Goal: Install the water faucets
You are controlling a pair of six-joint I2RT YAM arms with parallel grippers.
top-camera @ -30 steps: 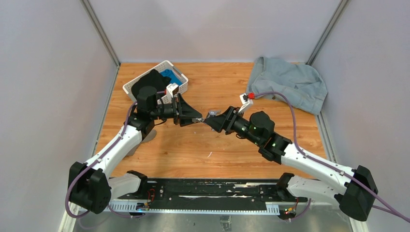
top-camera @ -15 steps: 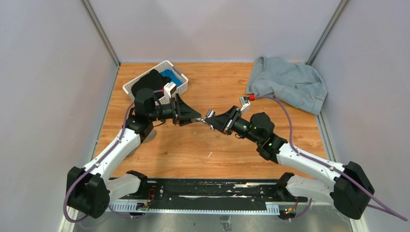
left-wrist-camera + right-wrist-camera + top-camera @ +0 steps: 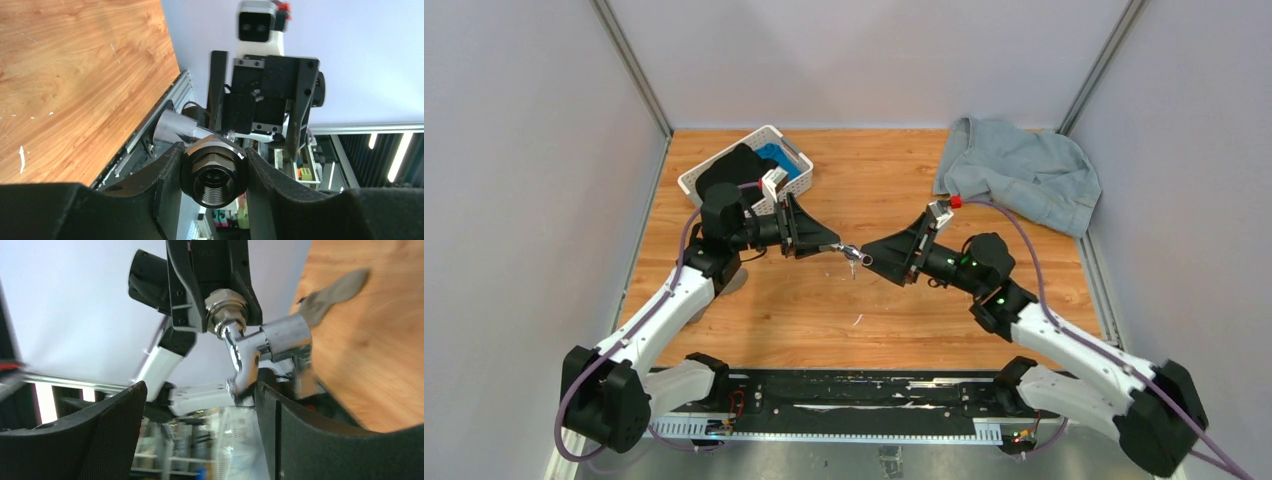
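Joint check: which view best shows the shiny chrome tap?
Right wrist: the shiny chrome tap sits close, joined to the grey hexagonal fitting. Left wrist hides most behind that fitting; top shows a speck.

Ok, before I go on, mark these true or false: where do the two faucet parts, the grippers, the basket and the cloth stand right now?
1. The left gripper is clamped on the nut. True.
2. The right gripper is pinching the tap. False: its jaws stand wide apart, with the tap between them, not pinched.
3. The tap lies loose on the table. False: it is up in the air, joined to the nut that the left gripper holds.
4. A grey cloth lies at the far right of the table. True.
5. The white basket sits beside the cloth. False: it is at the far left, across the table from it.
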